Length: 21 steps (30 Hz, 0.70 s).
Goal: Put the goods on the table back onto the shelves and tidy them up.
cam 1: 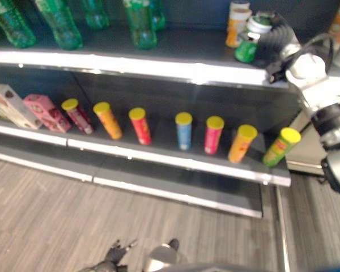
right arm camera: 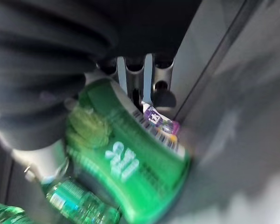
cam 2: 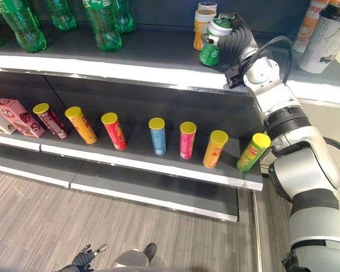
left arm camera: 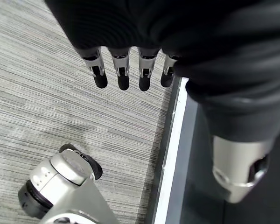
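Right hand [cam 2: 229,35] is up at the top shelf [cam 2: 158,71], fingers curled round a green can [cam 2: 211,51]; the right wrist view confirms it, with fingers [right arm camera: 135,79] wrapped over the can body and the can pressed against the palm. The can is upright or close to it, its base at or just above the shelf surface near the shelf's front edge; can't tell if it is actually touching down. Just behind it stands an orange-and-white container [cam 2: 203,22], close to the can. Green bottles [cam 2: 102,25] stand on the same shelf towards its left end, and also show past the can in the wrist view. Two more containers [cam 2: 328,39] stand at the right end of the top shelf, well apart from the hand. Middle shelf [cam 2: 158,164]: a row of yellow-lidded tubes [cam 2: 157,136] runs along the front edge, some tilted, spaced apart, with the green tube [cam 2: 252,152] at the right-hand end leaning hardest. A pink box and a white box sit at the left end of that shelf, just beside the first tube. Left hand [left arm camera: 126,70] hangs low over the grey plank floor [left arm camera: 46,93], near the base edge of the shelving unit, fingers straight and relaxed, nothing in it.
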### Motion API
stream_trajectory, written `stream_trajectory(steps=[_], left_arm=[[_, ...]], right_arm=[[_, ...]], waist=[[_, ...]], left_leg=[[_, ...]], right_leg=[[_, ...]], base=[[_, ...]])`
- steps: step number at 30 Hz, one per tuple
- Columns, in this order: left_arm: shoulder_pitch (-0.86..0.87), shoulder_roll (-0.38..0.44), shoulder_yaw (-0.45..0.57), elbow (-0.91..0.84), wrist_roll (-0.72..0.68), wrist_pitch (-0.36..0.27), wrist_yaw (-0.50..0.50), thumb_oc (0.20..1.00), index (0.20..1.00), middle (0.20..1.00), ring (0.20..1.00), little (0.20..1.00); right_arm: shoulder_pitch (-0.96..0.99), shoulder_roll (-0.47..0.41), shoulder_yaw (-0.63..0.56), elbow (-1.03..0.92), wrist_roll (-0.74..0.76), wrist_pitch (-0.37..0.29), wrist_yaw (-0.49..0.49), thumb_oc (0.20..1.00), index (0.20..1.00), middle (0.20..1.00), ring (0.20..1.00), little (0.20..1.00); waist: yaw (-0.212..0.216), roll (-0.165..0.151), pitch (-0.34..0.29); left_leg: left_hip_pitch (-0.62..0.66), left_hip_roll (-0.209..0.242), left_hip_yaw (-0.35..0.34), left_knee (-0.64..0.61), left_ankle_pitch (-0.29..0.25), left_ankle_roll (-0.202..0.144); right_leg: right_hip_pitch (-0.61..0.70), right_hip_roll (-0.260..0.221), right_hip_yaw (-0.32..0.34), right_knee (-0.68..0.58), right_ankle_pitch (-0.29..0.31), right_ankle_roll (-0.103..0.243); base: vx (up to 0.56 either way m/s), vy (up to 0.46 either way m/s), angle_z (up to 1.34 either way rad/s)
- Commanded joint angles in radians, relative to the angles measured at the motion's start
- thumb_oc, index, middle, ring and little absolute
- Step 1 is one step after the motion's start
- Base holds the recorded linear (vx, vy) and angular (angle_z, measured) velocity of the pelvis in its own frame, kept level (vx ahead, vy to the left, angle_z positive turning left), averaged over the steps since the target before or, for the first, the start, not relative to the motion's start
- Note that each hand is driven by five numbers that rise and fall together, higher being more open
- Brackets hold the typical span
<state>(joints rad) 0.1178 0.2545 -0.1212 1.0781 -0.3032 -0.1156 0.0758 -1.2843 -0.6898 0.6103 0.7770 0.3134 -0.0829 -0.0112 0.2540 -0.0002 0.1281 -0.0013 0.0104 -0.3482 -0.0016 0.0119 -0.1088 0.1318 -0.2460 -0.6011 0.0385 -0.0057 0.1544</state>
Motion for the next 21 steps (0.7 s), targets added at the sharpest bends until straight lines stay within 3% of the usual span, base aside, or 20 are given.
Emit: stream_trajectory(steps=[1, 10, 21], left_arm=[[-0.057, 0.089, -0.055, 0.003, -0.009, -0.026, 0.014, 1.000, 1.000, 1.000, 1.000, 1.000], [-0.060, 0.089, -0.045, 0.018, -0.007, -0.026, 0.013, 1.000, 1.000, 1.000, 1.000, 1.000], [-0.057, 0.087, -0.040, 0.027, -0.004, -0.026, 0.016, 1.000, 1.000, 1.000, 1.000, 1.000]], right_arm=[[-0.120, 0.021, 0.077, -0.041, -0.001, -0.042, 0.009, 0.200, 0.200, 0.200, 0.200, 0.200], [-0.144, 0.019, 0.142, -0.109, 0.002, -0.047, 0.050, 0.200, 0.200, 0.200, 0.200, 0.200], [-0.155, 0.011, 0.151, -0.051, -0.040, -0.041, 0.039, 0.200, 0.200, 0.200, 0.200, 0.200]], waist=[[0.028, -0.065, 0.010], [0.017, -0.074, 0.010], [0.010, -0.076, 0.010]], left_leg=[[-0.060, 0.058, 0.101, 0.070, -0.097, -0.064], [-0.052, 0.062, 0.109, 0.072, -0.102, -0.066], [-0.051, 0.067, 0.113, 0.072, -0.102, -0.068]], right_leg=[[0.011, -0.054, 0.069, 0.097, -0.142, 0.026], [0.016, -0.054, 0.075, 0.091, -0.139, 0.028], [0.015, -0.049, 0.081, 0.084, -0.141, 0.027]], base=[[0.00, 0.000, 0.00], [0.00, 0.000, 0.00], [0.00, 0.000, 0.00]])
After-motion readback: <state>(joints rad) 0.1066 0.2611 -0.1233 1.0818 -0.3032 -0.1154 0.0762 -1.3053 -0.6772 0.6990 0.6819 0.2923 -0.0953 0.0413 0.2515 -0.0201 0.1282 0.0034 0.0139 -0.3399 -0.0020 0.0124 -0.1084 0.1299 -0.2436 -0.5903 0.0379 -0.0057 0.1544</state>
